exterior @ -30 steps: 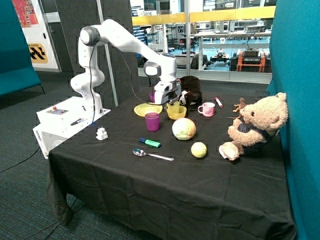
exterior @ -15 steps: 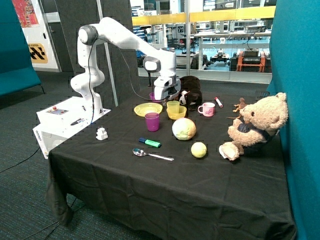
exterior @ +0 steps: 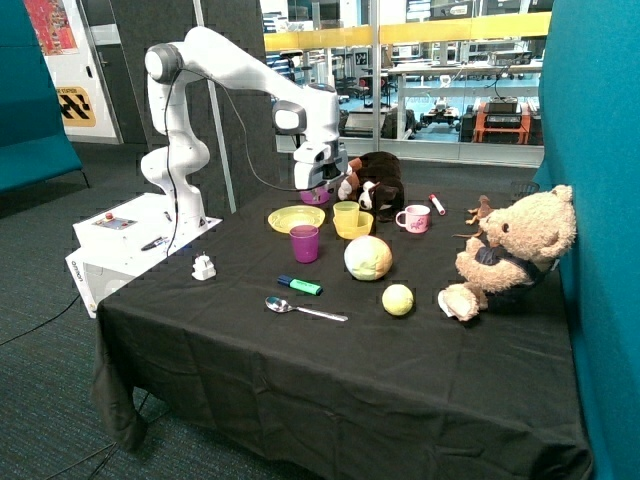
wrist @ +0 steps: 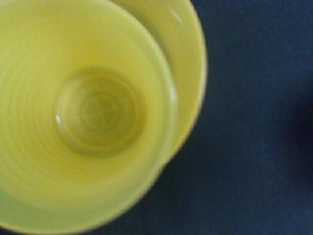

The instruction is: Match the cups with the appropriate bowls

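Note:
The yellow cup [exterior: 346, 214] stands upright inside the yellow bowl [exterior: 357, 230] near the middle of the black table. The wrist view looks straight down into this cup [wrist: 98, 112], with the bowl's rim [wrist: 193, 63] curving round it. My gripper [exterior: 328, 190] hangs open a little above the table, beside the cup and bowl, and holds nothing. The purple bowl [exterior: 313, 198] shows partly under and behind the gripper. In front of the yellow plate, the purple cup [exterior: 304, 243] stands alone on the cloth.
A wide yellow plate [exterior: 296, 218] lies next to the bowls. A dark plush toy [exterior: 378, 185] and a pink mug [exterior: 414, 218] sit behind. A cabbage [exterior: 368, 258], a ball [exterior: 398, 299], a marker [exterior: 300, 285], a spoon [exterior: 305, 310] and a teddy bear [exterior: 515, 250] are nearer the front.
The gripper has risen off the yellow cup and drawn back toward the purple bowl. The cup has stayed in the yellow bowl.

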You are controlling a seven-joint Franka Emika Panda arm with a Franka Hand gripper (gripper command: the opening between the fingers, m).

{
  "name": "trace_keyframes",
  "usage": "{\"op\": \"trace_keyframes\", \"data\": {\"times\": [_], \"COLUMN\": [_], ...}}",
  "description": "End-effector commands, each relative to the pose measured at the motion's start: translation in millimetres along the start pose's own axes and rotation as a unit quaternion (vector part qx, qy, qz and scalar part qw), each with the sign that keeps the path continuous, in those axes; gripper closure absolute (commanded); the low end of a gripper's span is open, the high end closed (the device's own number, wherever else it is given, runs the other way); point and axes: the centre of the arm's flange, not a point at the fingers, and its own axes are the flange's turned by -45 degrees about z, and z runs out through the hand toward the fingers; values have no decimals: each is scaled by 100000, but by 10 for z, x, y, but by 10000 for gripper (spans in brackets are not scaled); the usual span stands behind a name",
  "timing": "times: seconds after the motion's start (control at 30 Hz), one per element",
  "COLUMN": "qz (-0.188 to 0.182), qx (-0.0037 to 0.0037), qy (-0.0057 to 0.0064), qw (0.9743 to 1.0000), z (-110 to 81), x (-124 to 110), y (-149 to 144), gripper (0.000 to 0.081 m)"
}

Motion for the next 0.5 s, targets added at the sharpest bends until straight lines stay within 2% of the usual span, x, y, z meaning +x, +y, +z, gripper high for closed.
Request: {"op": "trace_keyframes", "data": {"times": [0.0,0.47], "qz": [1256,1345], "qx": [136,137], "qy": [281,281], "qw": [99992,99990], "z": [-58,-191], "x": [-156,-23], "y": [302,657], "gripper": [270,261]}}
